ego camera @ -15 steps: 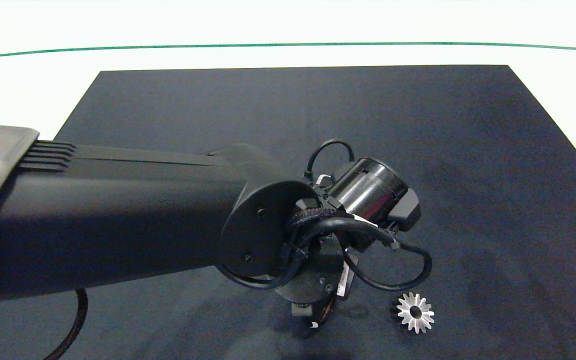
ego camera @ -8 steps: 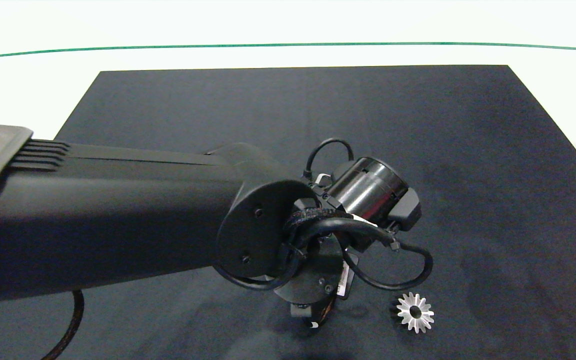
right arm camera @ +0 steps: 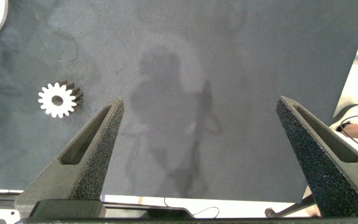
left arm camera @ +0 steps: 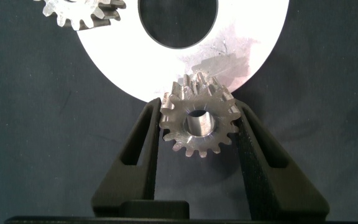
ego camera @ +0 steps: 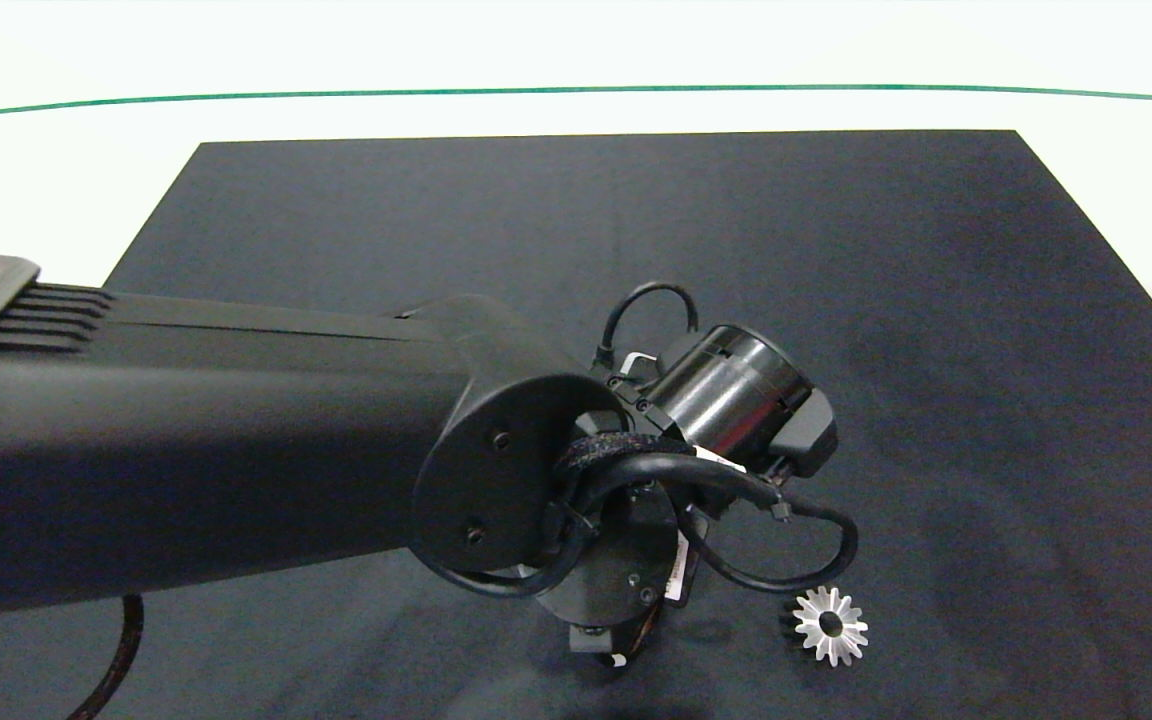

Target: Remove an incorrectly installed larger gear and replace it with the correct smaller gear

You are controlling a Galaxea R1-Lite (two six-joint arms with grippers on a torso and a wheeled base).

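The left claw (left arm camera: 197, 124) is clamping the smaller gear (left arm camera: 197, 121) over the edge of a white ring plate (left arm camera: 241, 50), so placement seems underway; next, aligning it. The larger gear (ego camera: 830, 625) is lying on the worktop mat (ego camera: 636, 220). The right claw (right arm camera: 201, 134) is hanging spread apart, idle.

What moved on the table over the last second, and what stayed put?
The left arm shifted a little toward the picture's left and lower edge in the head view, carrying its hand along. The larger gear on the black mat stayed put.
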